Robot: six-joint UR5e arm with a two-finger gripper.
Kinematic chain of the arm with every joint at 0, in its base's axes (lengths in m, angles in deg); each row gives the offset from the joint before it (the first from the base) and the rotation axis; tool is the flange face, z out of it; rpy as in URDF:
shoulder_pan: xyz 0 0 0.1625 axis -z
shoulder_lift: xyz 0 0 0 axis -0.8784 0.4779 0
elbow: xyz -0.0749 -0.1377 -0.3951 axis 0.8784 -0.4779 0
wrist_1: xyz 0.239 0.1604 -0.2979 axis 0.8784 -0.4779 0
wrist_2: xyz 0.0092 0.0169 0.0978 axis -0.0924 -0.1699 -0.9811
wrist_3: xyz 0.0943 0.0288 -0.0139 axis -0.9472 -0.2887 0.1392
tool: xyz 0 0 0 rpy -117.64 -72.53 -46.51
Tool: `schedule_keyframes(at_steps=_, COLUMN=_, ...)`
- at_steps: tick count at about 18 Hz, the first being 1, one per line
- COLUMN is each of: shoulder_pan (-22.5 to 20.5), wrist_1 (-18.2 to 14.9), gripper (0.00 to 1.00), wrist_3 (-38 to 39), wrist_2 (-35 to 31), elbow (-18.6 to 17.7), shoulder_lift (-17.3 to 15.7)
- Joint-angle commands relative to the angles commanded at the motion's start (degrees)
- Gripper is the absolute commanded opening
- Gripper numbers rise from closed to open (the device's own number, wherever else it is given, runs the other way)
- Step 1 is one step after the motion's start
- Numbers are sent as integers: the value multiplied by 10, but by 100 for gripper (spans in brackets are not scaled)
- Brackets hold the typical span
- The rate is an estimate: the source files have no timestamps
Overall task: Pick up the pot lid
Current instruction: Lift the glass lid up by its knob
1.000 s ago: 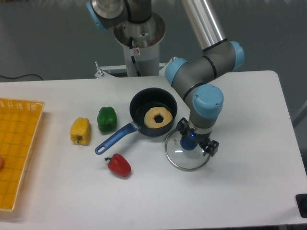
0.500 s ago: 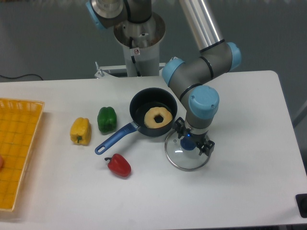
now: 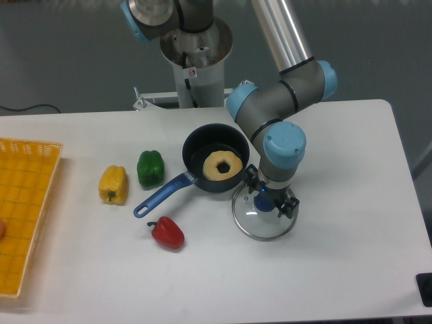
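Left edge: 1 orange tray [image 3: 30,209], cut off by the frame; 1 small red item [image 3: 1,227] inside, only partly in view, type unclear. A dark cable [image 3: 30,106] curves beyond the far side of the table [image 3: 101,280].

Peppers, count 3. Yellow pepper [image 3: 113,185], 1, lying right of the tray. Green pepper [image 3: 150,169], 1, just beside it, to the right and slightly farther. Red pepper [image 3: 167,233], 1, nearer than both, stem toward the left.

Centre: 1 black pan [image 3: 192,162], upright. Its blue handle [image 3: 160,197] points left and toward the near side, passing between the green pepper and the red pepper. In the pan, 1 tan ring [image 3: 222,165], lying against the near right part of the interior.

Right of centre: 1 clear lid [image 3: 256,228], flat on the table with its blue knob [image 3: 263,202] up. The lid sits just beside the pan, to its right and nearer; contact between the two rims cannot be told.

End effector [image 3: 272,191], 1, pointed down over the lid. Fingers are apart, spread wider than the knob, which shows low between them. Finger contact with the knob cannot be judged from this angle; no grip is evident.

Near right corner: 1 black item [image 3: 424,283], partly in frame, type unclear.
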Motion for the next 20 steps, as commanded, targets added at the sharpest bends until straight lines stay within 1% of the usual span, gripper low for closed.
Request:
schedule_keyframes(at_steps=2, shoulder_pan=0, wrist_1=-1, gripper=100, wrist_3=-1, wrist_2=0, elbow=-1, shoulder_lift=-1)
schedule_keyframes(at_steps=4, shoulder_pan=1, wrist_1=-1, gripper=96, wrist_3=-1, wrist_2=0, elbow=-2, shoulder_lift=-1)
schedule_keyframes(at_steps=6, shoulder_pan=1, wrist_1=-1, gripper=86, wrist_3=0, wrist_2=0, elbow=-2, shoulder_lift=-1)
schedule_keyframes(at_steps=7, shoulder_pan=1, wrist_1=-1, gripper=79, wrist_3=0, wrist_2=0, elbow=-2, shoulder_lift=-1)
schedule_keyframes(at_steps=9, shoulder_pan=1, wrist_1=-1, gripper=77, wrist_3=1, wrist_2=0, elbow=-2, shoulder_lift=-1)
schedule_keyframes(at_steps=10, shoulder_pan=1, wrist_1=-2, gripper=71, wrist_3=2, wrist_2=0, elbow=-2, shoulder_lift=-1)
schedule_keyframes(at_steps=14, shoulder_pan=1, wrist_1=-3, gripper=58, wrist_3=2, wrist_2=0, elbow=-1, shoulder_lift=-2)
schedule_keyframes(at_steps=15, shoulder_pan=1, wrist_1=-9, gripper=56, wrist_3=2, wrist_2=0, elbow=1, shoulder_lift=-2)
schedule_keyframes(at_steps=17, shoulder_pan=1, wrist_1=-22, gripper=55, wrist_3=1, wrist_2=0, elbow=8, shoulder_lift=-2)
schedule_keyframes(at_steps=18, shoulder_pan=1, wrist_1=-25, gripper=52, wrist_3=1, wrist_2=0, elbow=10, shoulder_lift=-2)
schedule_keyframes(at_steps=20, shoulder_pan=1, wrist_1=-25, gripper=51, wrist_3=1, wrist_2=0, elbow=10, shoulder_lift=-2)
